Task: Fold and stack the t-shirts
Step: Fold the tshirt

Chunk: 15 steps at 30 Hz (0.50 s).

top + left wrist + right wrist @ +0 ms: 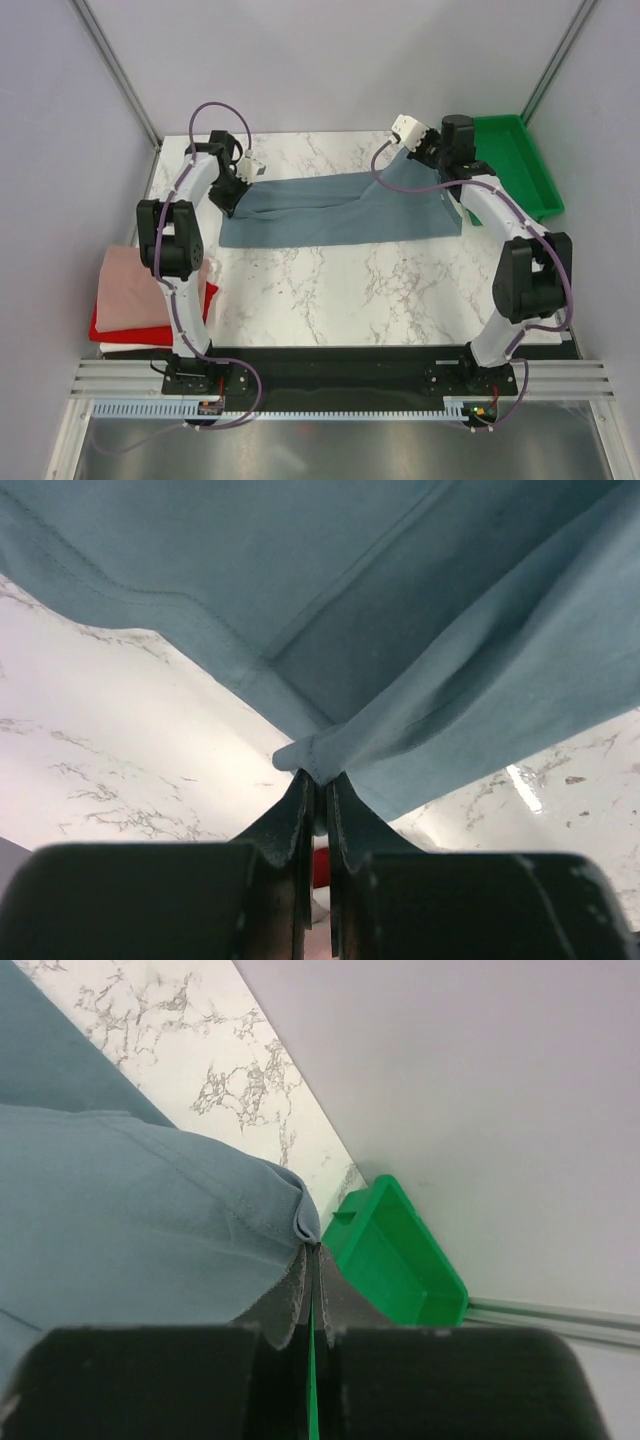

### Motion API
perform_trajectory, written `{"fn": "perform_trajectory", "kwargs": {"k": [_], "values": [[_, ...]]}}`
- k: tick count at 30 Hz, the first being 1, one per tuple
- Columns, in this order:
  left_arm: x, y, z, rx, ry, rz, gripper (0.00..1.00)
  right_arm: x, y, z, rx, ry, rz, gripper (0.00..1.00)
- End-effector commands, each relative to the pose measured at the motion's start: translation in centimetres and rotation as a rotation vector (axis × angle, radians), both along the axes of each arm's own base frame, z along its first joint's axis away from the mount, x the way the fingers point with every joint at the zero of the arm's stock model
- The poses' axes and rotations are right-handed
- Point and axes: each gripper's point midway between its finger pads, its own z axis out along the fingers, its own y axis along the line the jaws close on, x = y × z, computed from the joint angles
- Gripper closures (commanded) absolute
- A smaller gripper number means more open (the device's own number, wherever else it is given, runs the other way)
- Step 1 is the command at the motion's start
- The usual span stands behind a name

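Observation:
The slate blue-grey t-shirt (340, 208) lies stretched across the far half of the table, lifted at both ends. My left gripper (232, 190) is shut on its left edge; the left wrist view shows the pinched hem (318, 752) at the fingertips. My right gripper (428, 150) is shut on its right edge, held higher; the right wrist view shows the cloth fold (300, 1222) between the tips. A stack of folded tees sits at the near left: pale pink (135, 285) on red (120, 328) on white (130, 347).
A green plastic tray (515, 160) stands at the far right corner, and also shows in the right wrist view (395, 1255). Grey walls enclose the marble table (350, 290) on three sides.

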Motion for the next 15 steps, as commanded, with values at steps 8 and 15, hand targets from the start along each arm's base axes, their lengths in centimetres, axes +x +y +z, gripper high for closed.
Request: {"fn": "perform_trajectory", "kwargs": {"k": [8, 15], "values": [[1.1, 1.4, 0.9, 0.028, -0.008, 0.087, 0.74, 6.8, -2.0, -1.2, 0.018, -0.045, -0.216, 0.79], [1.5, 2.5, 4.3, 0.064, -0.124, 0.146, 0.58, 4.2, -4.7, 0.9, 0.021, -0.079, -0.325, 0.65]]}}
